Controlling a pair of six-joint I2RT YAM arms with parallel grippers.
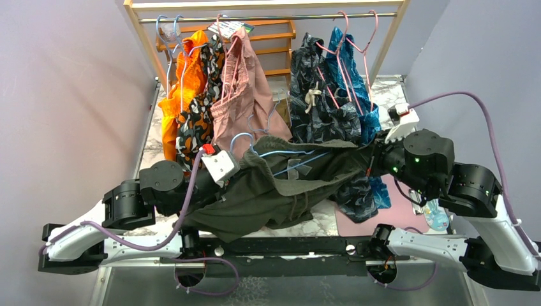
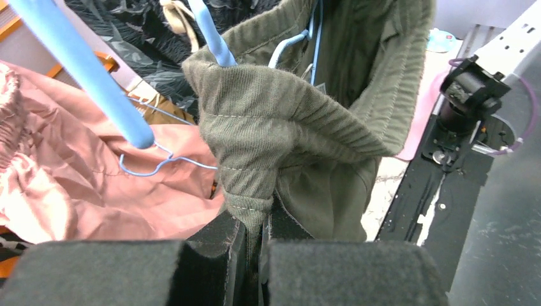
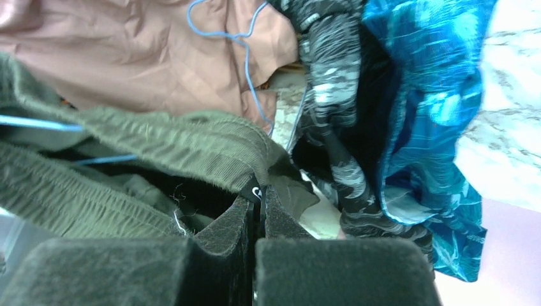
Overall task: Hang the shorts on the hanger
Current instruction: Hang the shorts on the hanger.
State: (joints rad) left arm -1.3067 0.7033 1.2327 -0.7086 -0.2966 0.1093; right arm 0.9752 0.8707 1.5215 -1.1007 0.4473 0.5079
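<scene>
While hanging stretched out between the two arms, floating above the white marble table (image 1: 386, 92): dark olive-green cloth shorts (image 1: 281, 185). Pinching one end of the waistband tight with the left gripper (image 2: 255, 223), both pads squeezing the cloth. Pinching the other end the same way with the right gripper (image 3: 257, 201). Showing inside the open waist: thin light-blue wire hanger (image 1: 300, 153). Hanging just behind on the wooden rack (image 1: 143, 39): dusty-pink shorts (image 1: 242, 102) and dark grey leaf-print shorts (image 1: 316, 102)
</scene>
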